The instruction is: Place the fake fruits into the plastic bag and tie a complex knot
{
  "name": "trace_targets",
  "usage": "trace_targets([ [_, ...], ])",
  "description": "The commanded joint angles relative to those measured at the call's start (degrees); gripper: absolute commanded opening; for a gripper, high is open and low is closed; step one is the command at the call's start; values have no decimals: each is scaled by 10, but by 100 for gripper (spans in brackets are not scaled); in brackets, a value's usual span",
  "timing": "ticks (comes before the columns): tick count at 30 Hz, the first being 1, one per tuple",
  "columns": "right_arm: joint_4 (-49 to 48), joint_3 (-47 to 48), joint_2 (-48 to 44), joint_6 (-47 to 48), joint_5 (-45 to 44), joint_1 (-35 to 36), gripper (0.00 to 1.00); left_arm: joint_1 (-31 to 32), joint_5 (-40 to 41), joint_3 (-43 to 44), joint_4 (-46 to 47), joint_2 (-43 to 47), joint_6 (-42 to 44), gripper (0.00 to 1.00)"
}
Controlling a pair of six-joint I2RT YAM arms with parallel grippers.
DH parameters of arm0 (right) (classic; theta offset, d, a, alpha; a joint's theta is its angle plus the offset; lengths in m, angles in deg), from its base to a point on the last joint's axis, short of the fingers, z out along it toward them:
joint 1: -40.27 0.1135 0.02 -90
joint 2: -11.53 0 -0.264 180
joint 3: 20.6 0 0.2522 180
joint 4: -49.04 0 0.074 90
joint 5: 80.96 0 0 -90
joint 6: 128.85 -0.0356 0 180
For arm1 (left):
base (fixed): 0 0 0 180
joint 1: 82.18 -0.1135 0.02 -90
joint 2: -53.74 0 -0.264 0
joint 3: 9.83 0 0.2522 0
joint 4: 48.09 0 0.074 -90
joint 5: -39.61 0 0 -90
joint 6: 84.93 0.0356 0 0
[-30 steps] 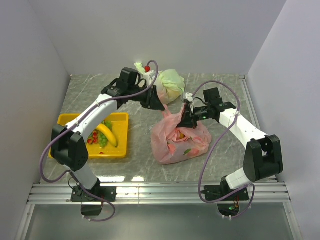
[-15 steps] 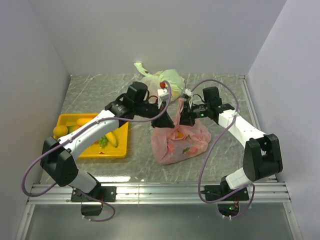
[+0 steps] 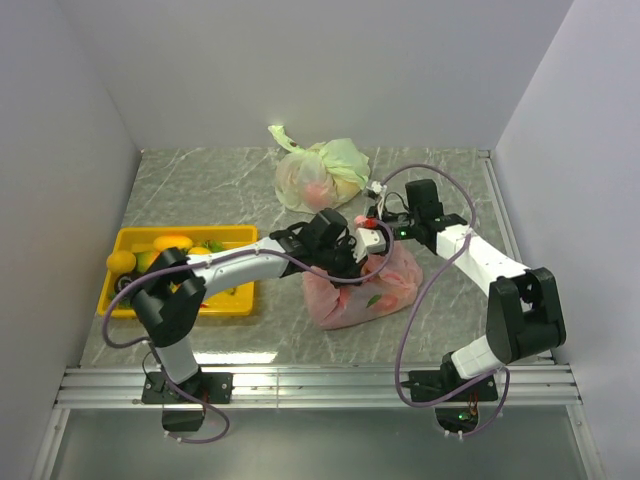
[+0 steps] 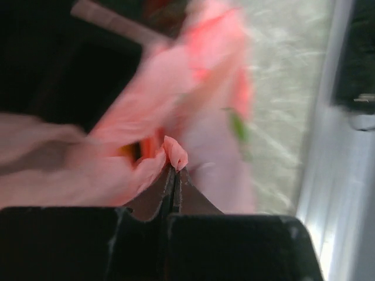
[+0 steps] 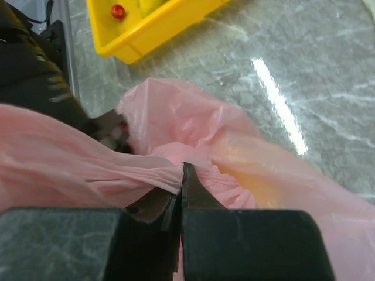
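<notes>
The pink plastic bag [image 3: 368,288] lies on the marble table right of centre, with fake fruits showing dimly through its film [image 5: 266,188]. My left gripper [image 3: 352,260] reaches across from the left and is shut on a small fold of the bag's upper edge [image 4: 174,153]. From the right, my right gripper [image 3: 376,222] is shut on a bunched strip of the same bag [image 5: 146,175]. In the wrist views the left gripper [image 4: 174,171] and the right gripper [image 5: 183,171] both have their jaws pressed together on pink film. More fake fruits [image 3: 170,243] lie in the yellow tray.
The yellow tray [image 3: 200,308] stands at the left, partly under my left arm. A pale green-and-white knotted bag [image 3: 322,172] lies at the back centre. Grey walls close in three sides, and an aluminium rail [image 3: 320,378] runs along the near edge.
My left arm has swung down and slightly right over the pink bag and has shut on its edge. The right gripper has kept its hold, barely moving.
</notes>
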State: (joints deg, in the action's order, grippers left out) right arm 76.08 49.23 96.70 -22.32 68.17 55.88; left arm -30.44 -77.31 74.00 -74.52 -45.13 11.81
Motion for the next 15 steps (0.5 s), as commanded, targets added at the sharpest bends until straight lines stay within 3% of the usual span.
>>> trace_targets([
  [1, 2, 3, -27, 2, -4, -13, 0, 7, 76, 5, 14, -26, 24, 0],
  [3, 33, 9, -25, 41, -4, -21, 4, 6, 86, 9, 25, -40, 16, 0],
  [5, 95, 27, -20, 96, -4, -38, 20, 4, 86, 3, 38, -37, 14, 0],
  [6, 110, 33, -18, 106, -8, -48, 36, 3, 84, 2, 47, -34, 11, 0],
  [10, 215, 97, 3, 150, 29, -112, 62, 3, 67, 9, 44, -33, 6, 0],
  [15, 315, 149, 50, 154, 56, -187, 63, -2, 61, 27, 46, -42, -17, 0],
])
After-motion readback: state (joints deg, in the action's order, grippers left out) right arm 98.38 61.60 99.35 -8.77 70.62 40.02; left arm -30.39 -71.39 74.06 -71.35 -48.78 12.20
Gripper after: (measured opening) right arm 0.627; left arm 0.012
